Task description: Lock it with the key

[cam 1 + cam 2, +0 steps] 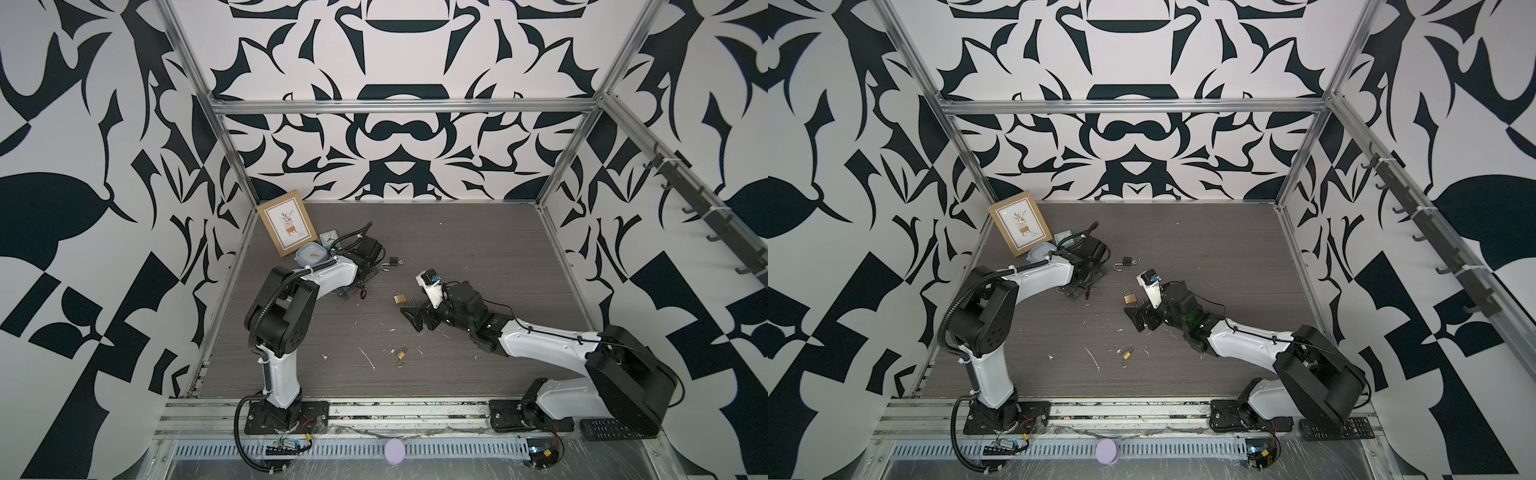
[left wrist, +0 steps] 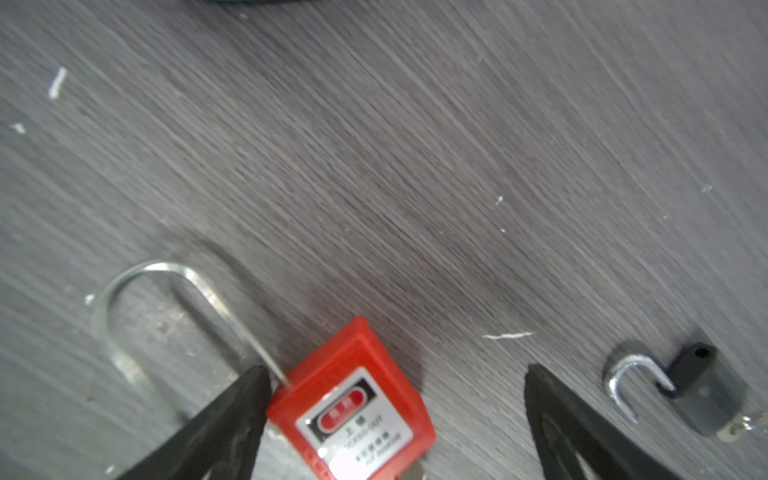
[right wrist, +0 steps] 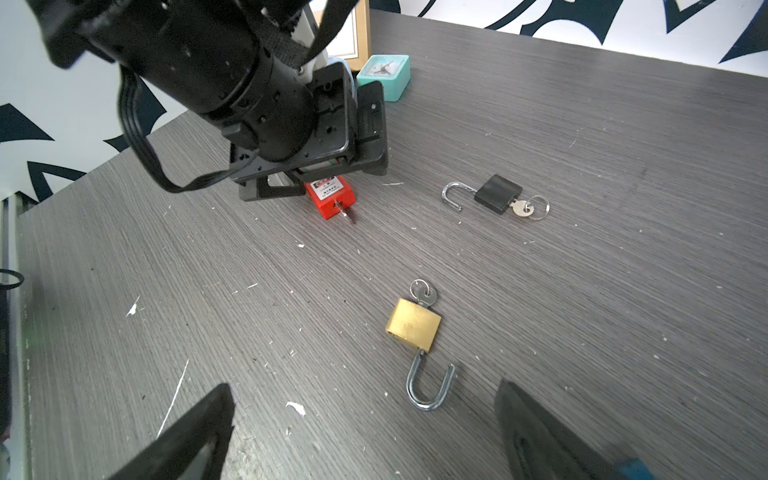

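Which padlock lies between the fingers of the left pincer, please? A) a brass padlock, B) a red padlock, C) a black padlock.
B: in the left wrist view the red padlock lies between the open jaws of the left pincer. The black padlock sits outside them, and a brass padlock lies in front of the right pincer.
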Motion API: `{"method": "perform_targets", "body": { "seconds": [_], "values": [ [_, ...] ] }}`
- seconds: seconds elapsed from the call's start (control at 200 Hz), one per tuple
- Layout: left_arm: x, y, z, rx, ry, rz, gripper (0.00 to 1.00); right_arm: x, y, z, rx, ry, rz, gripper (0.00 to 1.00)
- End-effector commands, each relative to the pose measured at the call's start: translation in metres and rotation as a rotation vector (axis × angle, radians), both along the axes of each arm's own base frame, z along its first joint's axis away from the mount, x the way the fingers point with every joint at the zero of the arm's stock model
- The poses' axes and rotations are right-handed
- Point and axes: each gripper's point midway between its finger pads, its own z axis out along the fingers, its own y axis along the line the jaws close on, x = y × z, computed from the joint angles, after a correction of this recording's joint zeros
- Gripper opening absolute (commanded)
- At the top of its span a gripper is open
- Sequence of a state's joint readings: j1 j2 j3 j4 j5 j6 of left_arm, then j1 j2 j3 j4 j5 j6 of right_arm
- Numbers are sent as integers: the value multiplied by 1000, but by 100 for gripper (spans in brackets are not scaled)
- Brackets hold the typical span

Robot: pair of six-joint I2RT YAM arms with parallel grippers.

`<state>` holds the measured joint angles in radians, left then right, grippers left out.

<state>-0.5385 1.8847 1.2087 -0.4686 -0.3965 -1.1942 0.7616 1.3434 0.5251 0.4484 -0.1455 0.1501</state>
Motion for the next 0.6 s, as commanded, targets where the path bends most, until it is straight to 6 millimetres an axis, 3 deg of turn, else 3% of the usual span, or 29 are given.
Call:
{"method": "perform_targets", "body": {
  "seconds": [0.0, 0.25, 0.595],
  "values": [
    [-3, 1, -5, 19, 45, -13, 91, 4, 9, 20, 35, -36, 15, 99],
    [5, -6, -4, 26, 54, -63, 86, 4, 8, 18, 20, -32, 15, 99],
    [-4, -11, -4, 42, 73, -111, 73, 8, 9, 10, -1, -8, 2, 99]
  ]
}}
